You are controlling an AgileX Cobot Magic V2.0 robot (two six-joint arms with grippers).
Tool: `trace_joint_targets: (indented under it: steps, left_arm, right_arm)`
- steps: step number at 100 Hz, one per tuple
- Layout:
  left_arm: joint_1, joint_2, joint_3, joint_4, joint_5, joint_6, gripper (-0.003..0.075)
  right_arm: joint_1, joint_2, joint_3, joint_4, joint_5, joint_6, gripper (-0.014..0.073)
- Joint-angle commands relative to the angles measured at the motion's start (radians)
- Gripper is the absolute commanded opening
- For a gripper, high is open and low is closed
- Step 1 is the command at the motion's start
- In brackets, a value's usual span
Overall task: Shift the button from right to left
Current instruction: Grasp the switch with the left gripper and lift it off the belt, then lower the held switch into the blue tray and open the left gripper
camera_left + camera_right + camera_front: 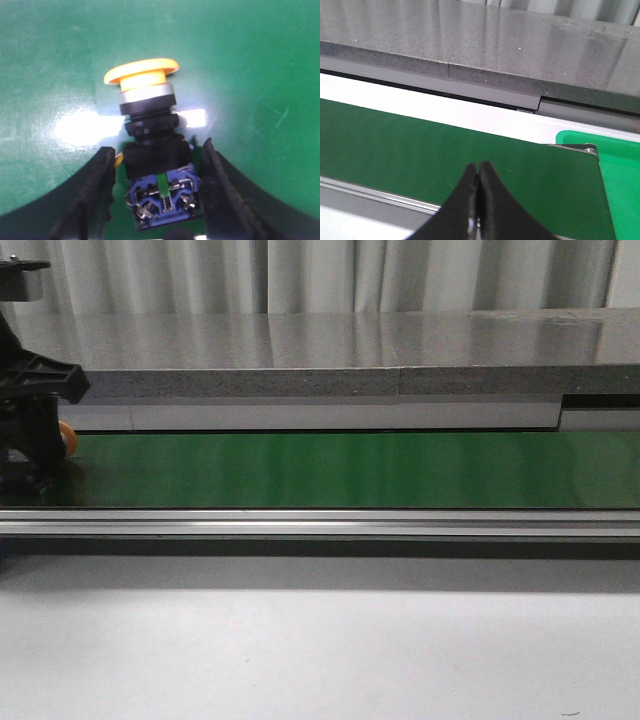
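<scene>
Both fingers of left gripper (156, 192) spread beside button (150, 130), contact unclear; right gripper (478, 172) clenched empty.

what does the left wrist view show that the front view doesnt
Only the left wrist view shows the whole button: yellow cap, black body, blue terminal base, lying between the left gripper's fingers, small gaps either side. Only the front view shows the belt's full run, the aluminium rail and the grey counter behind. Both show the green belt and the button at its left end.
</scene>
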Motion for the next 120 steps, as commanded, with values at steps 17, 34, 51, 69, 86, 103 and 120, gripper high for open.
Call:
trace_joint_targets:
  steps: [17, 34, 51, 69, 86, 103, 120]
  left_arm:
    - [0.039, -0.128, -0.038, 0.086, -0.007, -0.002, 0.0139]
    - [0.167, -0.154, -0.069, 0.105, 0.033, -0.002, 0.0139]
    - [0.295, -0.147, -0.074, 0.121, 0.016, 0.066, 0.0139]
    - [0.392, -0.121, -0.074, 0.121, -0.025, 0.159, 0.0139]
    - [0.429, -0.083, -0.074, 0.116, -0.084, 0.181, 0.0139]
    - [0.429, -0.021, -0.074, 0.121, -0.149, 0.192, 0.0139]
    - [0.429, 0.049, -0.074, 0.127, -0.176, 0.2, 0.0139]
  right_arm:
    - [0.002, 0.002, -0.027, 0.015, -0.063, -0.01, -0.0067]
    - [0.002, 0.002, -0.027, 0.015, -0.063, -0.01, -0.0067]
    - [0.002, 0.002, -0.027, 0.015, -0.063, -0.01, -0.0067]
    - [0.002, 0.002, -0.027, 0.015, -0.063, -0.01, -0.0067]
    - [0.002, 0.002, -0.027, 0.015, -0.063, -0.01, -0.0067]
    - [0.002, 0.002, -0.027, 0.015, -0.063, -0.01, -0.0067]
    - [0.002, 0.002, -0.027, 0.015, -0.063, -0.01, -0.0067]
